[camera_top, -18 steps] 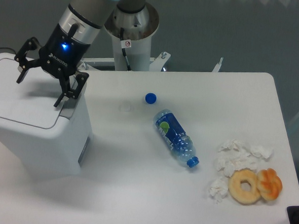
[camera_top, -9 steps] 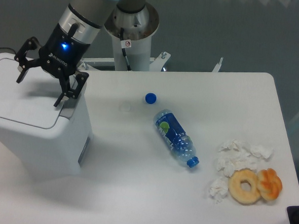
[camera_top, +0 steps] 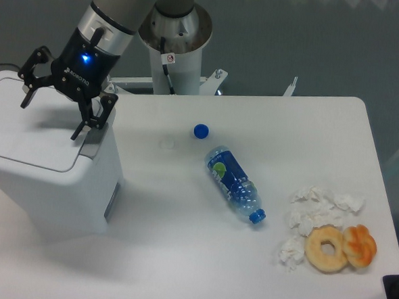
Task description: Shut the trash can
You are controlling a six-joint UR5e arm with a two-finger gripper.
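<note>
A white trash can stands at the left edge of the white table, its flat lid lying down level on the body. Directly above the lid hangs the robot's black hand, its two fingers spread wide and holding nothing; one fingertip points down over the lid's far left part, the other over the lid's right edge, near the bin's front corner. Whether either tip touches the plastic cannot be told from this angle. A blue light glows on the hand's wrist housing.

To the right of the bin, well apart from it, a loose blue bottle cap sits on the table, and near that a blue plastic bottle lies on its side. Farther right, toward the table's edge, crumpled white tissues lie in a heap with a ring doughnut and a second pastry resting just beside them.
</note>
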